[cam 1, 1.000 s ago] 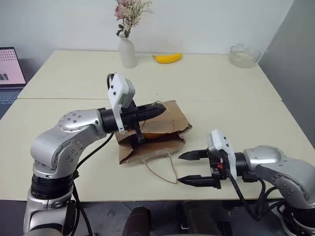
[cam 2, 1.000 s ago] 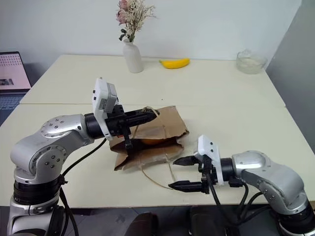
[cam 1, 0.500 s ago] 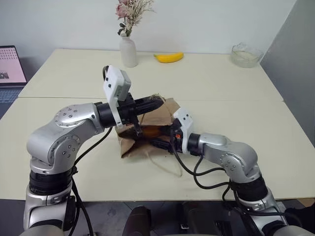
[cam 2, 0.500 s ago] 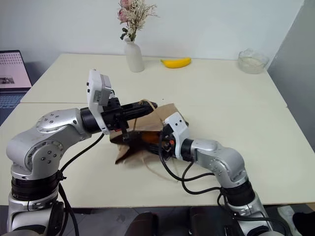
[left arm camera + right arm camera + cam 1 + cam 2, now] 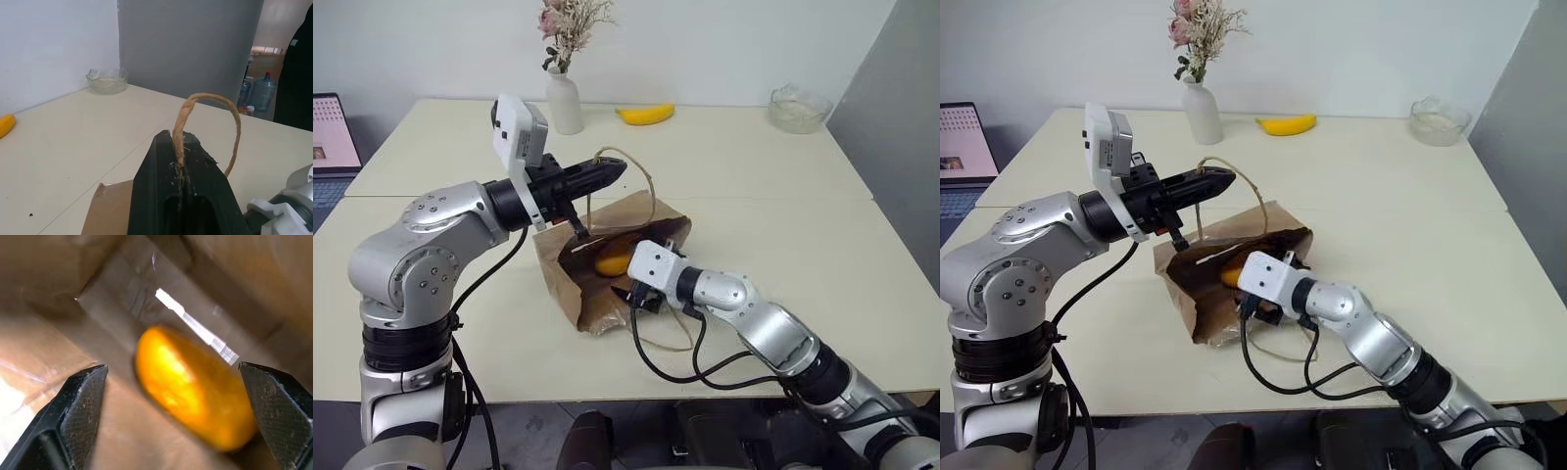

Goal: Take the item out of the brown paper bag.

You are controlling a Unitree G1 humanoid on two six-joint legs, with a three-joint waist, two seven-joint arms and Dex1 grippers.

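Two pale surfaces (image 5: 724, 166) pushed together, seam running across behind the brown paper bag (image 5: 570, 279). Bag near the front middle, creased, mouth lifted and gaping toward the right arm, its lower side resting on the surface. One thin tan loop handle (image 5: 641, 171) pulled up from the upper edge of the bag, arching above it; second handle (image 5: 668, 343) lying slack on the surface in front. Left hand (image 5: 612, 174) raised above the bag, pointing roughly level, fingers (image 5: 183, 171) pressed together, clamped on the lifted handle, cord running up out of the seam between them in the left wrist view. Right hand (image 5: 176, 416) reaching into the bag's mouth, fingers (image 5: 78, 406) spread wide apart on either side of the item, touching it or not: cannot tell. Item (image 5: 612, 264) small, rounded, yellow-orange, lying inside the bag on its lower wall, just beyond the right wrist. Far edge of the back surface: white vase (image 5: 565, 103) with dried flowers, banana (image 5: 646, 115) just to its right, glass bowl (image 5: 800, 110) further right. Laptop screen (image 5: 335, 132) at the far left edge.
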